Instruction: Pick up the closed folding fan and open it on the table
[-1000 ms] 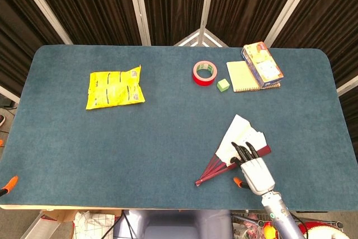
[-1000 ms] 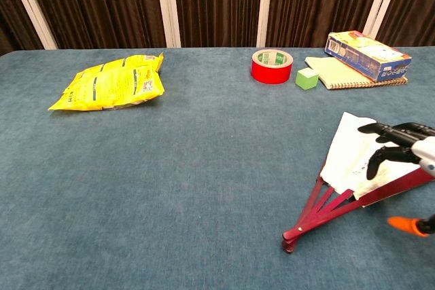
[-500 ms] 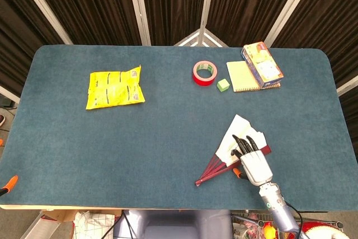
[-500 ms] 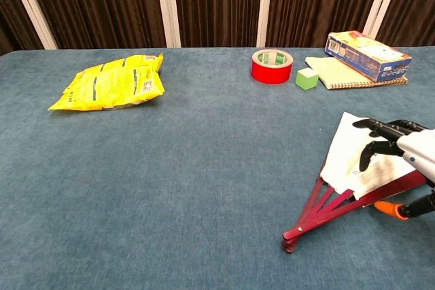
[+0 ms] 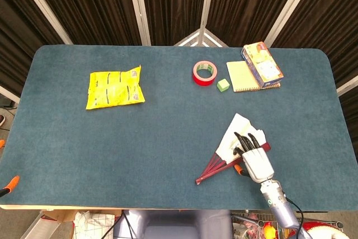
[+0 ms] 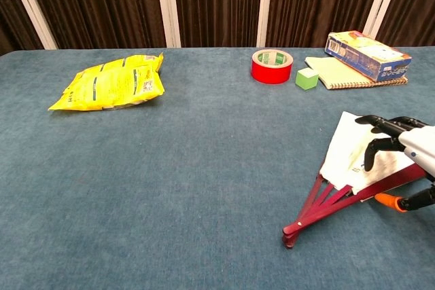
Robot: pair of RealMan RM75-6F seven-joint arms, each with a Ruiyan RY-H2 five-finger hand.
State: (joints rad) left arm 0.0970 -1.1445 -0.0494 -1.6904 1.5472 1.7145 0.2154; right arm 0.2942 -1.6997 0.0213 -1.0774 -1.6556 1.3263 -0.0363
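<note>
The folding fan [image 5: 232, 148] lies on the blue table [image 5: 168, 127] at the near right, close to the front edge, and it is partly spread: white paper fanned toward the far side, red ribs [image 6: 319, 205] gathered to a pivot at the near-left end. Its long axis runs on a diagonal, from the pivot, which points toward the robot and a little to its left, up and away to the right where the paper widens. The right hand [image 5: 253, 155] sits directly over the right-hand, outer part of the fan, so the fan lies under and to the left of it, with the pivot well to the hand's left. The dark fingertips [image 6: 375, 142] are apart and curved down over the paper; in the chest view they seem to touch or hover just above it, and I cannot tell whether the thumb, seen low beside the outermost red rib, actually pinches that rib. The hand looks loosely spread rather than clenched. The left hand shows only at the left edge of the head view, so the right hand is the only one near the fan. In my judgement, any further opening would mean sweeping the outer rib away from the others around the pivot, which stays where it lies.
</note>
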